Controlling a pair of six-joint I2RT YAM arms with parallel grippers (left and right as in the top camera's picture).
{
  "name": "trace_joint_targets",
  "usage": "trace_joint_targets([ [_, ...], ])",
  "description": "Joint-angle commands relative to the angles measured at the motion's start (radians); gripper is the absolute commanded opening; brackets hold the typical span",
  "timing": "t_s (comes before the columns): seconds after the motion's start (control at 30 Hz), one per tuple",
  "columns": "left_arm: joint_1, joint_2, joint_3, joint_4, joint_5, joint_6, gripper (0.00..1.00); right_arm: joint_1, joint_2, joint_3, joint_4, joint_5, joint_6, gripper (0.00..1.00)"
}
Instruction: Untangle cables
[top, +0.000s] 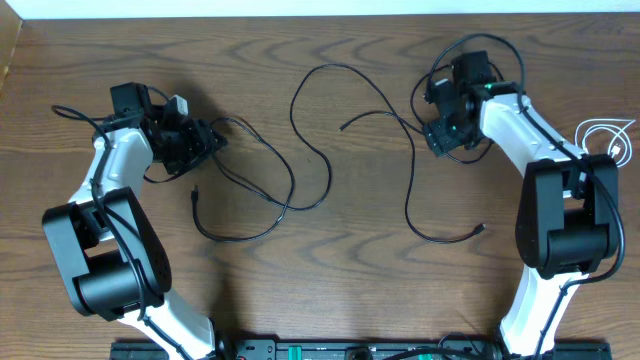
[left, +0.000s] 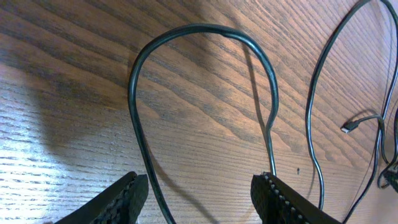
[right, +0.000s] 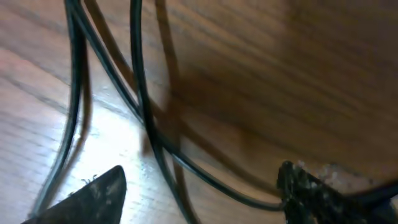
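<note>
Overhead: the black cables (top: 291, 185) lay looped on the table (top: 330, 260), with the white cable (top: 605, 135) coiled at far right. Left wrist: my left gripper (left: 199, 193) stood spread astride one loop of the black cables (left: 199, 28). Right wrist: my right gripper (right: 199, 186) stood spread over crossing black cables (right: 138, 81).

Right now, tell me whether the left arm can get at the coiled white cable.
Probably not. The white cable lies at the right edge of the table, beyond the right arm, while the left end effector sits far left over a black cable.
</note>
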Motion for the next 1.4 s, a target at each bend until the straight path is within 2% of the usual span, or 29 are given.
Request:
trace_joint_targets([
  [0.0,0.004,0.011,0.006,-0.002,0.013,0.007,0.59,0.005,-0.001,-0.037,0.056,0.001,-0.012,0.61],
  [0.17,0.004,0.011,0.006,-0.002,0.013,0.007,0.59,0.002,-0.001,-0.082,0.102,0.001,-0.012,0.42],
  [0.33,0.004,0.011,0.006,-0.002,0.013,0.007,0.59,0.002,-0.001,-0.108,0.102,0.001,-0.012,0.39],
  [0.37,0.004,0.011,0.006,-0.002,0.013,0.007,0.59,0.002,-0.001,-0.109,0.101,0.001,-0.012,0.35],
  [0.43,0.004,0.011,0.006,-0.002,0.013,0.007,0.59,0.002,-0.001,-0.109,0.101,0.002,-0.012,0.09],
  [0.47,0.004,0.011,0.006,-0.002,0.013,0.007,0.59,0.002,-0.001,-0.109,0.101,0.002,-0.011,0.01],
  [0.6,0.004,0.011,0.006,-0.002,0.013,0.007,0.59,-0.002,-0.026,-0.085,0.100,-0.007,0.063,0.01],
  [0.7,0.004,0.011,0.006,-0.002,0.013,0.007,0.59,-0.016,-0.103,-0.063,0.098,-0.084,0.085,0.01],
  [1.0,0.004,0.011,0.006,-0.002,0.013,0.007,0.59,-0.119,-0.281,-0.061,0.104,-0.066,0.214,0.01],
  [1.23,0.004,0.011,0.006,-0.002,0.013,0.007,0.59,-0.235,-0.278,-0.062,0.002,-0.068,0.244,0.01],
  [1.37,0.004,0.011,0.006,-0.002,0.013,0.007,0.59,-0.257,-0.269,-0.065,-0.029,-0.163,0.210,0.01],
])
